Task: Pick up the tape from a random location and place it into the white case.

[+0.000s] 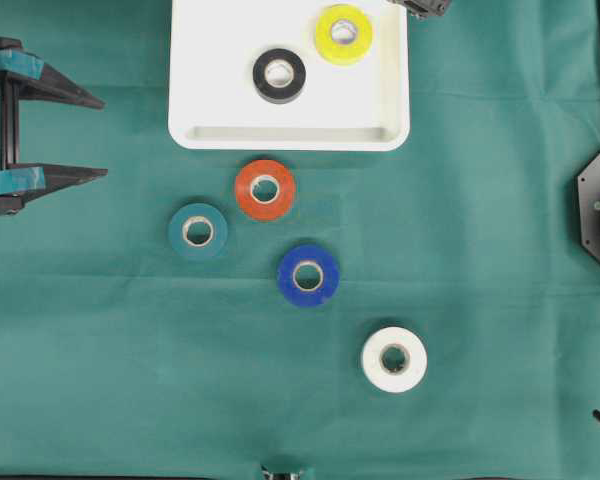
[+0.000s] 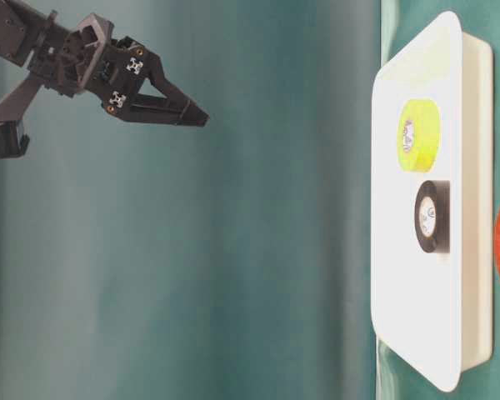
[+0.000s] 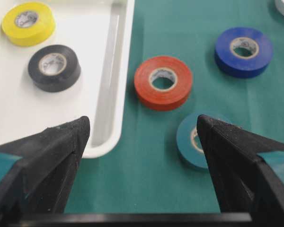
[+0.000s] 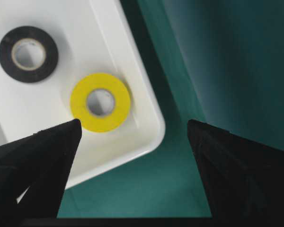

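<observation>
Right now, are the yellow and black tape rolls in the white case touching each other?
Apart. The overhead view shows bare white floor of the white case between the yellow roll and the black roll; the left wrist view shows the same gap.

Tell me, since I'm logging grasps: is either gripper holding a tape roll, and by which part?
Nothing is held. The left gripper and right gripper both have open, empty jaws.

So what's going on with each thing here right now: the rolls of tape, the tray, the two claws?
Yellow tape: flat in the white case.
Black tape: flat in the case.
Orange tape: on the cloth, just outside the case.
Teal tape: on the cloth.
Blue tape: on the cloth.
White tape: on the cloth.
White case: holds two rolls.
Left gripper: open, empty.
Right gripper: open, empty, above the case corner.
</observation>
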### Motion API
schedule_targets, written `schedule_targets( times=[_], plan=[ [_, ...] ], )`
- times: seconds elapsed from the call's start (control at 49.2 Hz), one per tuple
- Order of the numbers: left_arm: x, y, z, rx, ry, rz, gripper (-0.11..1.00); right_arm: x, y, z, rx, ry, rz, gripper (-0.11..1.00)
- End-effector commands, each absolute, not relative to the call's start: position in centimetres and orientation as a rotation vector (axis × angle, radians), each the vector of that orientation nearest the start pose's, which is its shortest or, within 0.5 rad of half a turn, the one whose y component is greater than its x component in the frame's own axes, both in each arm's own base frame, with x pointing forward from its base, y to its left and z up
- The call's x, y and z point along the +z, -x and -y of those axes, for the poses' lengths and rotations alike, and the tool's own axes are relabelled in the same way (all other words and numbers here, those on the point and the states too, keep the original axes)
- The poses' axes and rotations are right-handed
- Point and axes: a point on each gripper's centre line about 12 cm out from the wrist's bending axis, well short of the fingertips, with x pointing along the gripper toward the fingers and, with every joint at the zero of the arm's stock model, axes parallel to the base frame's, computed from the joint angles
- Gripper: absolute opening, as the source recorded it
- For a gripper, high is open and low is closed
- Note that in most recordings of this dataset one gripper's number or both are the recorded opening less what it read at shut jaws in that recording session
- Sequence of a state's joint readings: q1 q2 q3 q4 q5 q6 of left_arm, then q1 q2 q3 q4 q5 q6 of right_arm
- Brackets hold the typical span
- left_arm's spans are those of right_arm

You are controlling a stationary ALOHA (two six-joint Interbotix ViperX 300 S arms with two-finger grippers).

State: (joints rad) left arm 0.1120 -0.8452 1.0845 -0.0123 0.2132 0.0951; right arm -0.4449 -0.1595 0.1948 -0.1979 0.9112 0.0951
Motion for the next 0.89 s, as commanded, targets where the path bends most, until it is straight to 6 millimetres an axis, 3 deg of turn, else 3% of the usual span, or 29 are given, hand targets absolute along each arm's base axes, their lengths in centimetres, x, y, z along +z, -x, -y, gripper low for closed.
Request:
schedule_targets(
  times=[0.0, 0.671, 0.874],
  plan=[
    [25.4, -21.4, -2.4, 0.093, -0.055, -0.436, 0.93, 34.6, -33.4, 17.9, -0.547, -0.101, -0.899, 0.9],
    [25.4, -21.4, -2.4, 0.093, -0.055, -0.436, 0.93, 34.4, -33.4, 17.8, -0.544, -0.105, -0.901, 0.9],
    [25.4, -21.4, -2.4, 0.093, -0.055, -0.436, 0.93, 34.2, -34.6, 15.1, -0.471, -0.082, -0.904, 0.89]
  ],
)
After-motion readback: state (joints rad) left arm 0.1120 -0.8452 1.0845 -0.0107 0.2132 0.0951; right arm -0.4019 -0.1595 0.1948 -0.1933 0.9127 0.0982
